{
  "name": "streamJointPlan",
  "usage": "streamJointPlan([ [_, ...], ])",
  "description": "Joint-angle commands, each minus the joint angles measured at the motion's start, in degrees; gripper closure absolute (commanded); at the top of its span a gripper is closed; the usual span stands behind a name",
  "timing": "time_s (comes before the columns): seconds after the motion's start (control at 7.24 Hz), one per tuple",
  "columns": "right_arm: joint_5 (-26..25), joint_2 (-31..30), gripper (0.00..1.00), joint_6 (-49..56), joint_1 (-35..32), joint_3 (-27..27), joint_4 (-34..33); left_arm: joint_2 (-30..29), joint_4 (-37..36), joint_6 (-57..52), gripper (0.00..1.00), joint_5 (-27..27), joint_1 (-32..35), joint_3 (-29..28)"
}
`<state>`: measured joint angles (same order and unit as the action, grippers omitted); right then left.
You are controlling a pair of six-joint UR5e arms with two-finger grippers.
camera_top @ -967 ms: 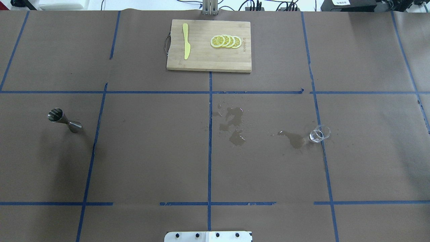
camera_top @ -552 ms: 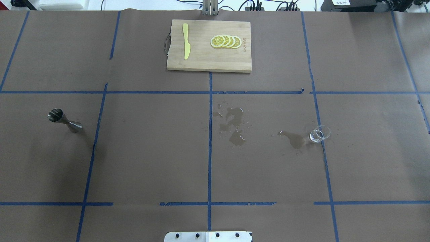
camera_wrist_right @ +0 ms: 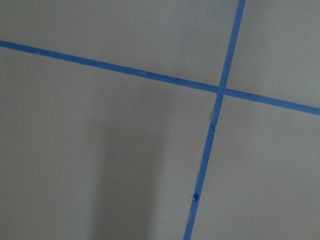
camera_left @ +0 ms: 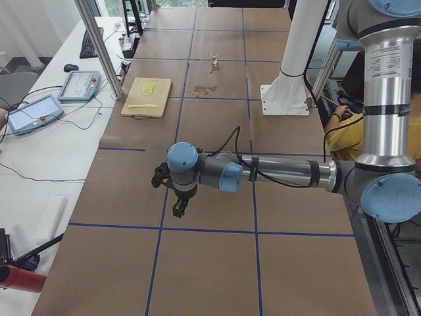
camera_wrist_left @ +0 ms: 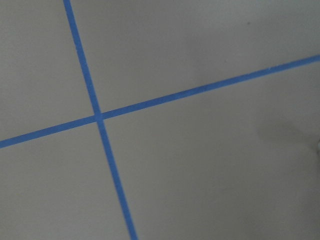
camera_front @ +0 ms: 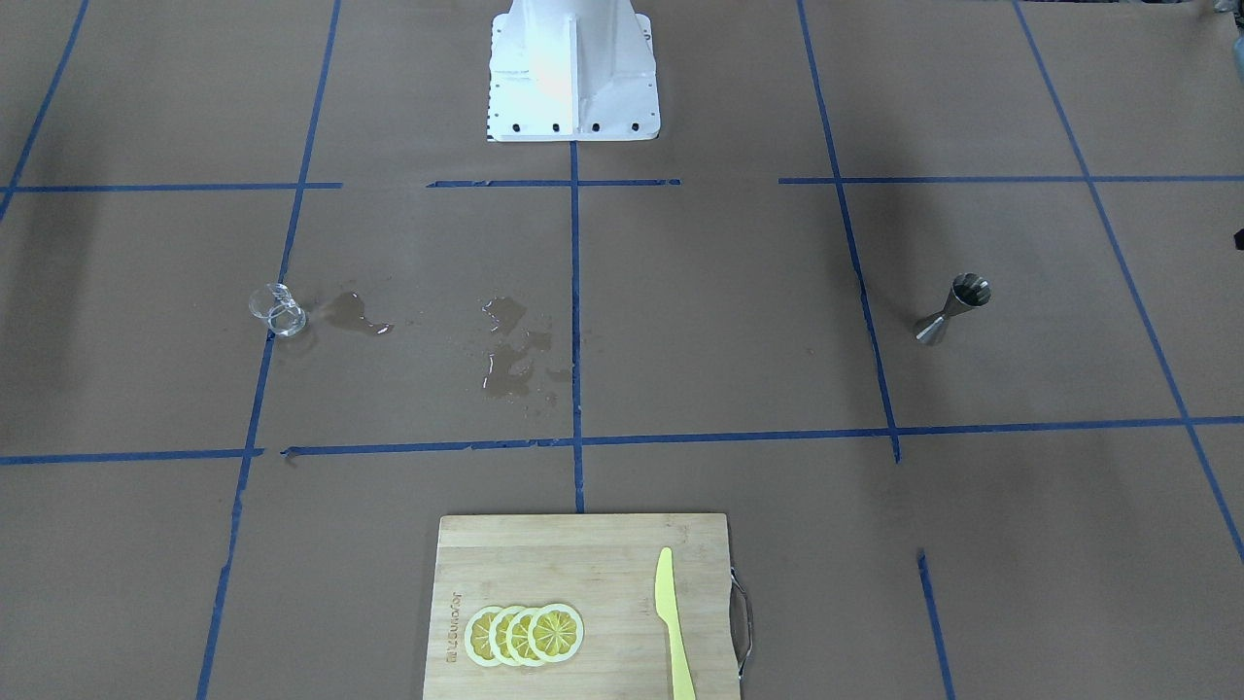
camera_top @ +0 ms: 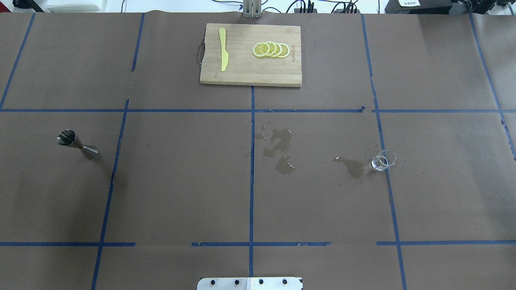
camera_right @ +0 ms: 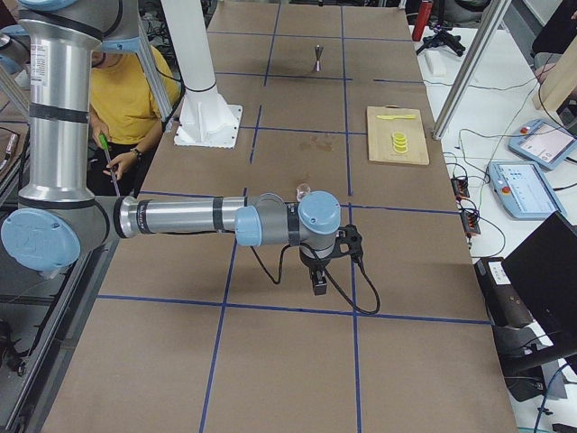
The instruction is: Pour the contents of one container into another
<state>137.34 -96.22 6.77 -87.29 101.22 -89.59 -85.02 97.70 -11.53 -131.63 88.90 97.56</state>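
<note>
The clear glass tumbler (camera_top: 383,160) (camera_front: 277,311) stands upright on the robot's right side of the table, on a blue tape line. Far off on the robot's left side, the steel hourglass jigger (camera_top: 76,144) (camera_front: 952,309) stands upright. No arm reaches into the overhead or front-facing views. The left gripper (camera_left: 178,209) shows only in the exterior left view, pointing down over bare table, far from both containers. The right gripper (camera_right: 318,281) shows only in the exterior right view, well above the paper, nearer than the tumbler (camera_right: 303,191). Whether either is open or shut I cannot tell.
A wooden cutting board (camera_top: 250,68) at the far middle carries lemon slices (camera_top: 271,49) and a yellow knife (camera_top: 223,49). Wet patches (camera_top: 280,151) darken the paper at the centre and beside the tumbler. The white robot base (camera_front: 571,73) stands at the near edge. A person in yellow (camera_right: 126,81) sits behind it.
</note>
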Motion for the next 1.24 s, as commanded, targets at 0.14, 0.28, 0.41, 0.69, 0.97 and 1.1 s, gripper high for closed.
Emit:
streamJointPlan([
  [0.14,-0.76,0.33,0.00,0.70,-0.07,-0.14,-0.23,4.05,1.42,-2.19,0.00,5.42,5.85,-0.35],
  [0.28,-0.68,-0.11,0.00,0.61,-0.07,-0.14,0.20,3.90,4.83,-1.92,0.00,5.16,5.67,-2.18],
  [0.41,-0.24,-0.11,0.00,0.35,-0.07,-0.14,0.30,3.73,6.26,-1.49,0.00,3.85,5.67,-2.81],
  [0.69,-0.15,-0.02,0.00,-0.27,-0.07,-0.23,0.30,3.55,8.80,14.20,0.00,-7.85,5.41,-3.95],
  [0.97,-0.15,-0.11,0.00,-0.27,-0.07,-0.15,0.38,-0.73,6.74,17.06,0.00,-3.66,3.40,-4.13],
  [1.1,-0.32,-0.11,0.00,-0.27,-0.07,-0.32,0.30,-4.50,-0.60,17.06,0.00,-3.55,-0.18,-3.61],
])
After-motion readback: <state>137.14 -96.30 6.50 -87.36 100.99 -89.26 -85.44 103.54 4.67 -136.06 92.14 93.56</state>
